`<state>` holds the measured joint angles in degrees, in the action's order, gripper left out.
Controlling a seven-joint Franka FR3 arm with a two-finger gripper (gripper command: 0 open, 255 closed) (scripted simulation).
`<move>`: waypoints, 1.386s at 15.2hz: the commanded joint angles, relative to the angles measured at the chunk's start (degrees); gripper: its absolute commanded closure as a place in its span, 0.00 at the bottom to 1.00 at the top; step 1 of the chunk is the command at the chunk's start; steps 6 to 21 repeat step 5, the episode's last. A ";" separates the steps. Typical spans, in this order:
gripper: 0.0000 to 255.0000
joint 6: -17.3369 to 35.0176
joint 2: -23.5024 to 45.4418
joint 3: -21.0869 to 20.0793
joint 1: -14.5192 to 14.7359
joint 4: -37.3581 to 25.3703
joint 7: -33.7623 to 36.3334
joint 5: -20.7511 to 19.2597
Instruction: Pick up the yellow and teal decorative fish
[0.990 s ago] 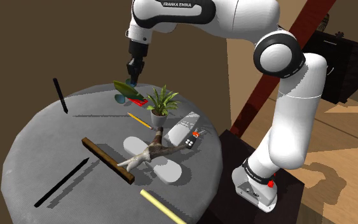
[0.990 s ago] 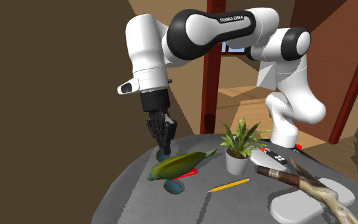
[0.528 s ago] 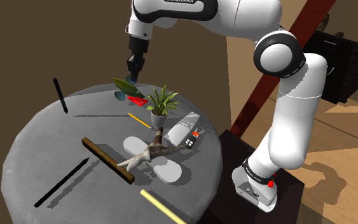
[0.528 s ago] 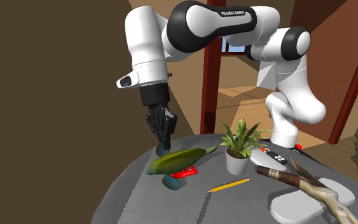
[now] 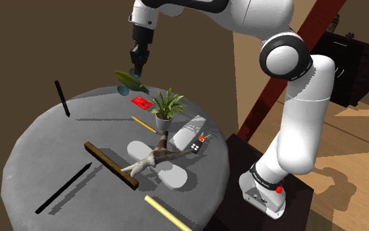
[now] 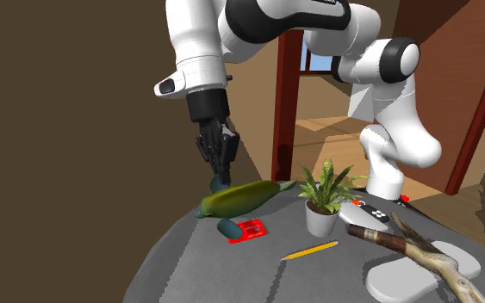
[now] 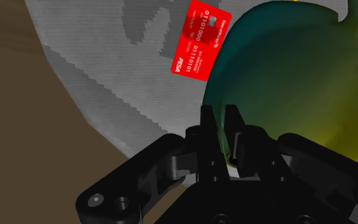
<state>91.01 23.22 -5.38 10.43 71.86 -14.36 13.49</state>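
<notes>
Since 1 s ago the gripper (image 5: 137, 71) and the fish (image 5: 129, 81) have gone up together. In the shoulder view the fish lay before over the red card (image 5: 141, 102), at the far rim of the bench (image 5: 38, 144). Now it hangs above that rim, upper left of centre in the frame, and the card is fully uncovered below it. The other things on the bench have not shifted.

Second ext. view: the gripper (image 6: 220, 179) points down, left of centre. The fish (image 6: 240, 198) hangs under it nearly level. Its body is olive-yellow, w/ teal at the lower-left end and a small teal part underneath. In the picture this part meets the left edge of the card (image 6: 250, 229); if they really touch, I cannot tell.

Wrist view: the fingers (image 7: 207, 124) stand narrow and clasp a thin edge of the fish (image 7: 285, 83) btw. them. The body goes from teal to yellow. The card (image 7: 201, 39) lies flat on the grey bench (image 7: 107, 63), beyond the fingertips and just beside the fish.

Rest of the bench, shoulder view:
- A potted plant (image 5: 166, 108) stands near the card, centre of frame, w/ a pencil (image 5: 143, 124) just beside it.
- A branch (image 5: 160, 154) lies in the middle, and a brown bar (image 5: 111, 165) is to its left.
- One black stick (image 5: 62, 98) is at upper left and another (image 5: 63, 188) at lower left.
- A yellow strip (image 5: 166, 213) is at the bottom edge.
</notes>
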 commanded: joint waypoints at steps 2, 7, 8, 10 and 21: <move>1.00 -2.62 0.56 -0.04 -0.03 -3.25 0.60 -0.05; 1.00 -3.62 0.84 -0.06 -0.03 -4.57 0.85 -0.07; 1.00 -3.62 0.84 -0.06 -0.03 -4.57 0.85 -0.07; 1.00 -3.62 0.84 -0.06 -0.03 -4.57 0.85 -0.07; 1.00 -3.62 0.84 -0.06 -0.03 -4.57 0.85 -0.07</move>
